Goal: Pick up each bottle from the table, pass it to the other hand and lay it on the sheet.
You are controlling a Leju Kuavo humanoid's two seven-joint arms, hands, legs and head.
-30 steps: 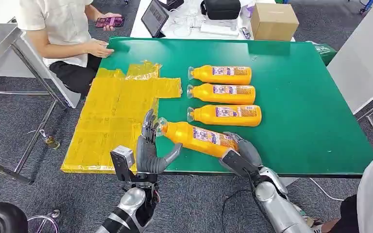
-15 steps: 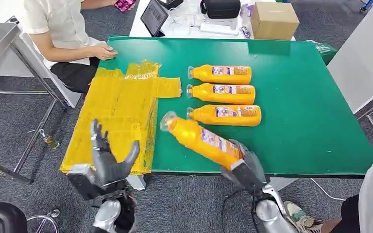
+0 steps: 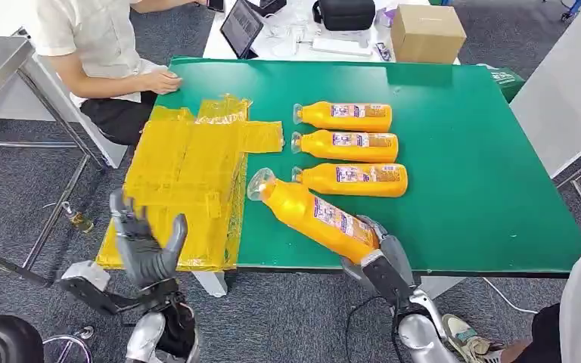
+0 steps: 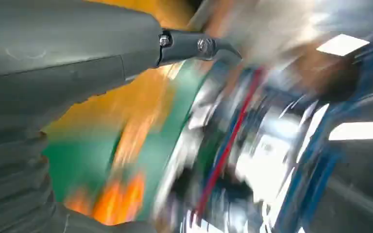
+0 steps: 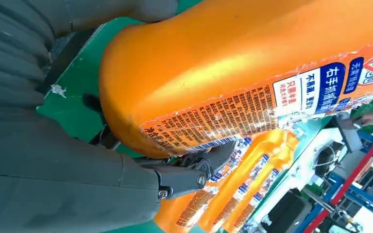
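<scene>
From the head view, the right hand grips the base of an orange bottle at the near edge of the green table. The bottle slants up and away from the hand, its clear cap end toward the yellow sheet. Beyond the held bottle, three more bottles lie side by side on the table. The left hand is raised with fingers spread and holds nothing, in front of the sheet's near edge and well apart from the right hand. A person sits at the far corner past the sheet, one hand on the table.

The left wrist view is blurred; the thumb stands free, with smears of yellow and green beyond it.

In the right wrist view the bottle's orange body lies against the hand's palm, a dark finger curled under its label, the other bottles just beyond.
</scene>
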